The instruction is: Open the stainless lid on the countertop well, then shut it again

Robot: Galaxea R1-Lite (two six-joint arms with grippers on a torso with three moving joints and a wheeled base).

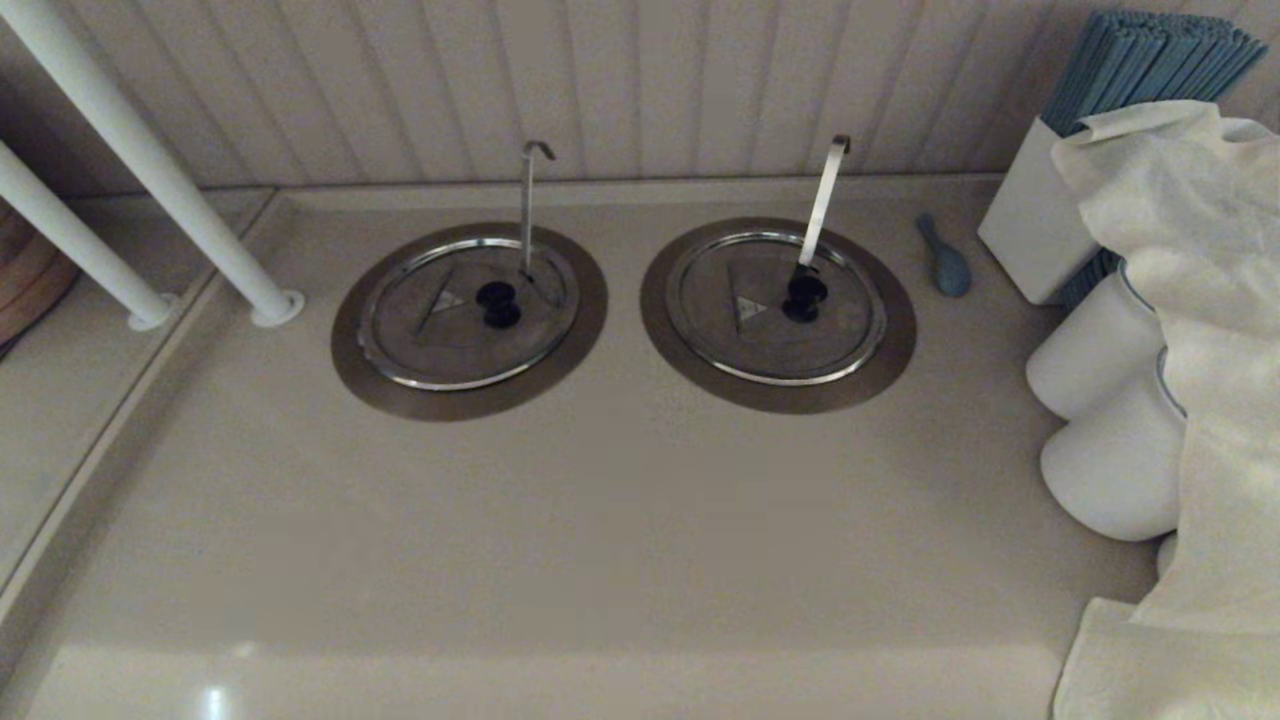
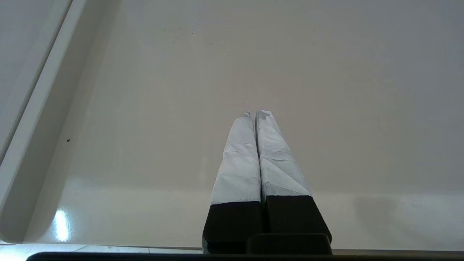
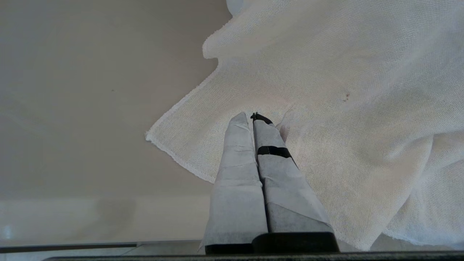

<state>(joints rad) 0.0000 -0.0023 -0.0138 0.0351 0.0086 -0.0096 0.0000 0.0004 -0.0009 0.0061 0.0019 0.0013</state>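
Observation:
The stainless lid (image 1: pixel 440 330), a flat steel disc with a black centre knob (image 1: pixel 498 303) and a pale triangle mark, lies flat over the countertop well, whose bronze-grey flange (image 1: pixel 470 403) rings it. A thin grey hooked handle (image 1: pixel 528 205) rises through the lid. Neither arm shows in the head view. My left gripper (image 2: pixel 253 114) is shut with nothing in it, over bare counter. My right gripper (image 3: pixel 251 116) is shut and empty too, just above a white cloth (image 3: pixel 326 108).
A twin lid (image 1: pixel 745 330) with a wider white leaning handle (image 1: pixel 824 200) sits to the right. Beyond it lie a blue spoon (image 1: pixel 946 262), a white box of blue straws (image 1: pixel 1040 230), white jars (image 1: pixel 1100 350) and a draped cloth (image 1: pixel 1200 300). White poles (image 1: pixel 160 170) stand at left.

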